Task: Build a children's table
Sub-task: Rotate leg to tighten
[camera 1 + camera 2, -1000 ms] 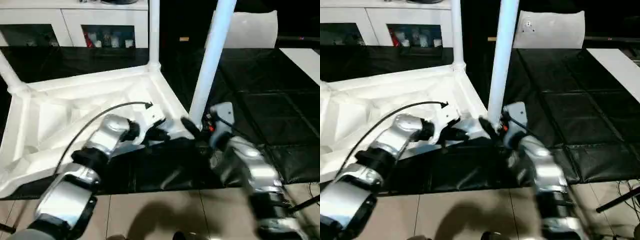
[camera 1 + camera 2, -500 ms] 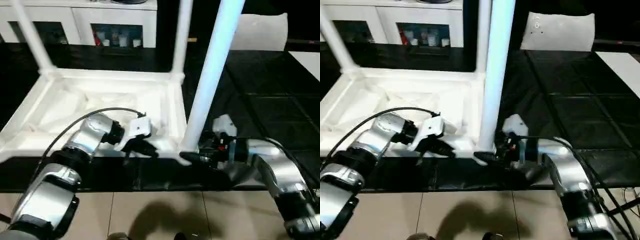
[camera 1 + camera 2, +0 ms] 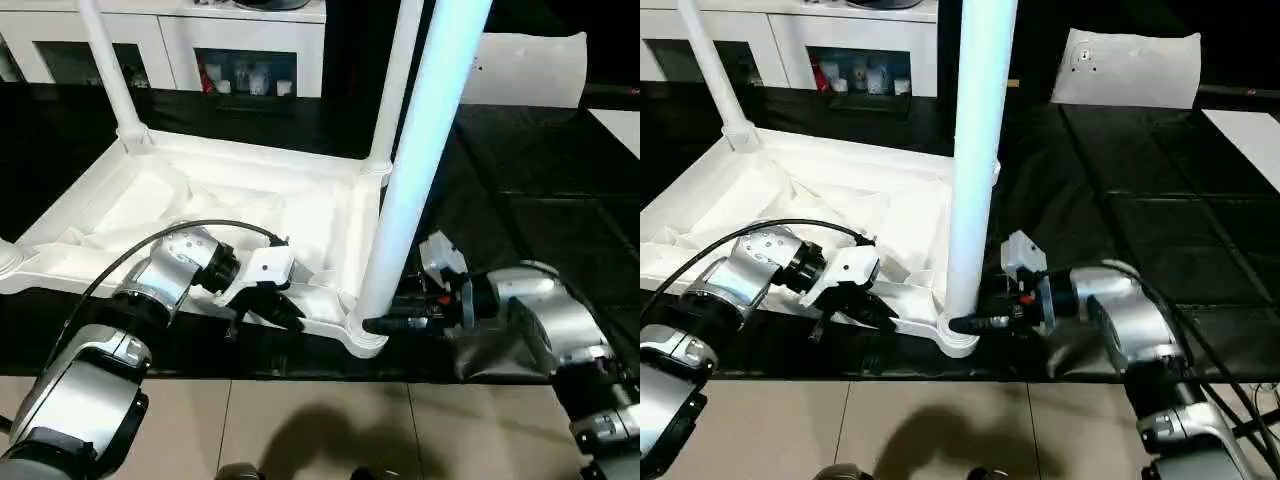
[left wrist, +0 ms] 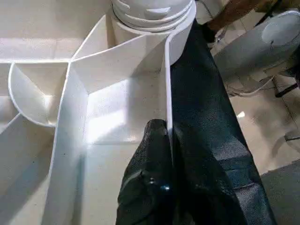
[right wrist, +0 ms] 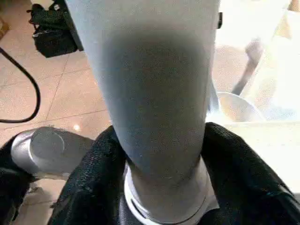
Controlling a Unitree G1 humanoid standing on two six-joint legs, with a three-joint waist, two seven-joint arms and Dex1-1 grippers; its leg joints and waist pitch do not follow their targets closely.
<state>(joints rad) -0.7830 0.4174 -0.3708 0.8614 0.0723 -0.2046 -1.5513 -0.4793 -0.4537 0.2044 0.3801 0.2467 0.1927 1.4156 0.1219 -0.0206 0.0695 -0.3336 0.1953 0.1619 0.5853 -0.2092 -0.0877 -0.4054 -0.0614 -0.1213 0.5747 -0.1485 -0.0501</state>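
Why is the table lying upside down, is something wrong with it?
Nothing looks broken. The table lies upside down on the dark mat, ribs up, so its legs can go in. The right hand clasps the near leg at its corner socket, and the left hand pinches the table's edge. The legs in view stand upright.

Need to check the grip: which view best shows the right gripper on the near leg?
The right wrist view: the right gripper has a finger on each side of the near leg, just above its base. The head views show it side-on at the corner socket.
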